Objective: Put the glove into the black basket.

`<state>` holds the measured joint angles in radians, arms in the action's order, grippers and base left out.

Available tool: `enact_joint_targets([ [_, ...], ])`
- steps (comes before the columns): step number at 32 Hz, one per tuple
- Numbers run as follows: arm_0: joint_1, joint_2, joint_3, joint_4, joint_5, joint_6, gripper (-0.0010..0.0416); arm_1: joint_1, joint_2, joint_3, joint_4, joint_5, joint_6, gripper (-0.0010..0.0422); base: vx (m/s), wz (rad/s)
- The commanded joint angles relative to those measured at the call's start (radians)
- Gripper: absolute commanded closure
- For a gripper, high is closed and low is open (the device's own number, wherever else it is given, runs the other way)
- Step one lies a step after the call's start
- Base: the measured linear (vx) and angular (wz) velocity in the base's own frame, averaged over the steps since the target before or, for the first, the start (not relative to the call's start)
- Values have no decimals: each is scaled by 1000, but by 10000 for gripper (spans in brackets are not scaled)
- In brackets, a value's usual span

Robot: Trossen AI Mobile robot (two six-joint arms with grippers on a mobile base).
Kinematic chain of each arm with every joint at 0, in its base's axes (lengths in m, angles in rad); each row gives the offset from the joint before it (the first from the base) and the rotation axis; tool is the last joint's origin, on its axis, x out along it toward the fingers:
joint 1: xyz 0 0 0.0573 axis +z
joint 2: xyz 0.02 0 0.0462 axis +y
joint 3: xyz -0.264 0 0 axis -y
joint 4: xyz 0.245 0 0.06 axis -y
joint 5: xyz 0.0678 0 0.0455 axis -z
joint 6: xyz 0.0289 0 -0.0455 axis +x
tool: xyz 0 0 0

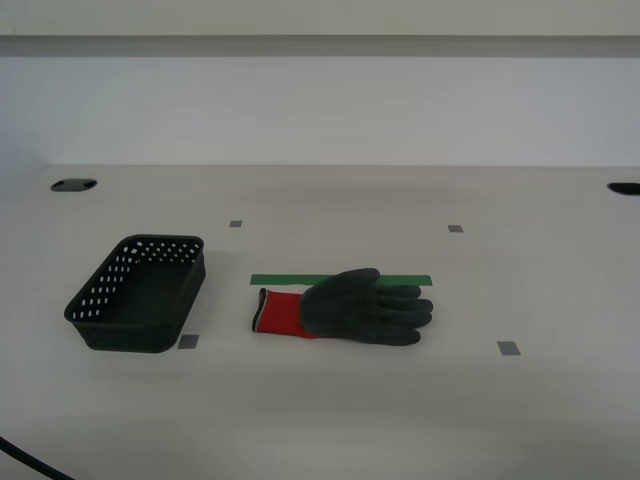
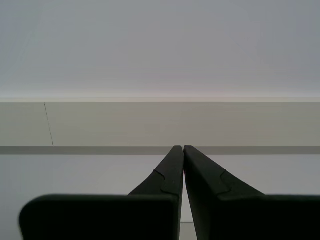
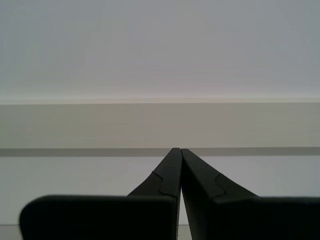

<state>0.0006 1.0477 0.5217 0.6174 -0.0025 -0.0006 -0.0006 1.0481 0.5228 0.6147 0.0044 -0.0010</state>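
The glove (image 1: 345,306) lies flat on the table near the middle of the exterior view, dark grey fingers toward the exterior view's right and red cuff toward its left. The black basket (image 1: 140,293) stands empty a short way to the glove's left in that view. Neither arm shows in the exterior view. My first gripper (image 3: 180,150) is shut with its tips touching and holds nothing; it faces a pale wall. My second gripper (image 2: 183,147) is also shut and empty, facing the same wall. Neither wrist view shows the glove or the basket.
A green tape strip (image 1: 340,280) lies just behind the glove. Small grey tape squares (image 1: 188,341) (image 1: 509,348) (image 1: 455,228) (image 1: 235,224) mark the table. Two dark holes (image 1: 73,185) (image 1: 624,188) sit near the back corners. A dark cable (image 1: 30,462) crosses the front left corner.
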Motion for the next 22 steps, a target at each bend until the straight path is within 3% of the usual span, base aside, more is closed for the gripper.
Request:
enact_joint_targets([
  [1,0,0,2,2,0,0,405,0,0,0,-8,3,1,412,0,0],
  [22,0,0,2,2,0,0,405,0,0,0,-8,3,1,412,0,0],
])
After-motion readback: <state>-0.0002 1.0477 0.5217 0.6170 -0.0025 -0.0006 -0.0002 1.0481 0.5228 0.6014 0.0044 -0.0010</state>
